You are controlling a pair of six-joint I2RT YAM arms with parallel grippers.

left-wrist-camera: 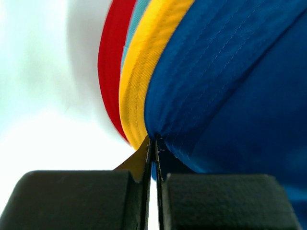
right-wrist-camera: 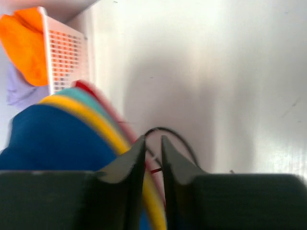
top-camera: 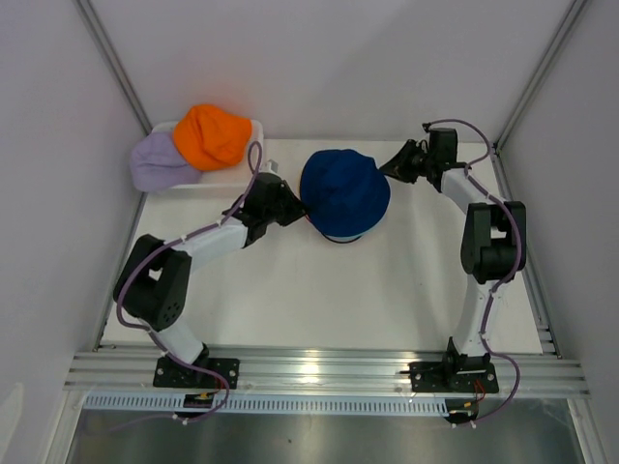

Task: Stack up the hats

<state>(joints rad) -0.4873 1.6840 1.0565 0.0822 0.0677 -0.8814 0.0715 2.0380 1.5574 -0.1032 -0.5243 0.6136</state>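
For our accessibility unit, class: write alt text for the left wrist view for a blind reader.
Close-up: the left arm's black jaws pinch the navy hat by its brim edge; yellow hat, teal hat and red hat brims lie layered beside it.

I stood at a white table (top-camera: 319, 300) closed in by pale grey walls (top-camera: 58, 145) on three sides, an aluminium rail (top-camera: 319, 369) along its near edge.

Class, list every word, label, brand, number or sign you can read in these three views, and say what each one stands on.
No text can be read in any view.
The navy hat, orange hat, lavender hat and basket show no print, tag or logo.
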